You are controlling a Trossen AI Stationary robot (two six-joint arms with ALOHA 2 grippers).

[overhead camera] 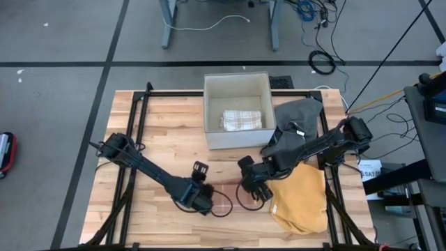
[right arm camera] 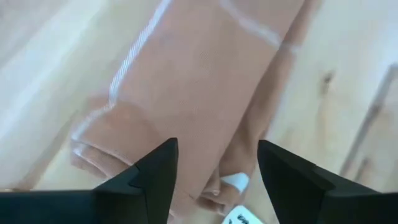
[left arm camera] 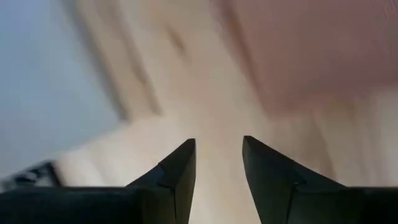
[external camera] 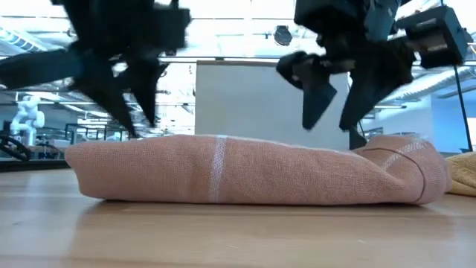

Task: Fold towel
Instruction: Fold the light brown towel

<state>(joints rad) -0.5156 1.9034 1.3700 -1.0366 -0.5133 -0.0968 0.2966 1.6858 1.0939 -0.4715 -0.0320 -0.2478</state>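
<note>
A salmon-pink towel (external camera: 253, 175) with thin white stripes lies folded into a long flat bundle on the wooden table, between my two arms in the high view (overhead camera: 226, 198). My left gripper (external camera: 141, 112) hovers open just above the towel's left end. In the left wrist view, my left gripper (left arm camera: 219, 149) has only table between its fingers and the towel (left arm camera: 311, 50) shows as a blur beyond. My right gripper (external camera: 327, 112) hangs open above the towel's right part. In the right wrist view the towel (right arm camera: 186, 81) lies under my right gripper (right arm camera: 217, 155).
A white box (overhead camera: 237, 78) holding a folded checked cloth (overhead camera: 241, 120) stands at the table's far middle. A grey cloth (overhead camera: 300, 115) lies to its right and a yellow cloth (overhead camera: 300, 199) at the near right. Black frame rails (overhead camera: 143, 118) run along the table's sides.
</note>
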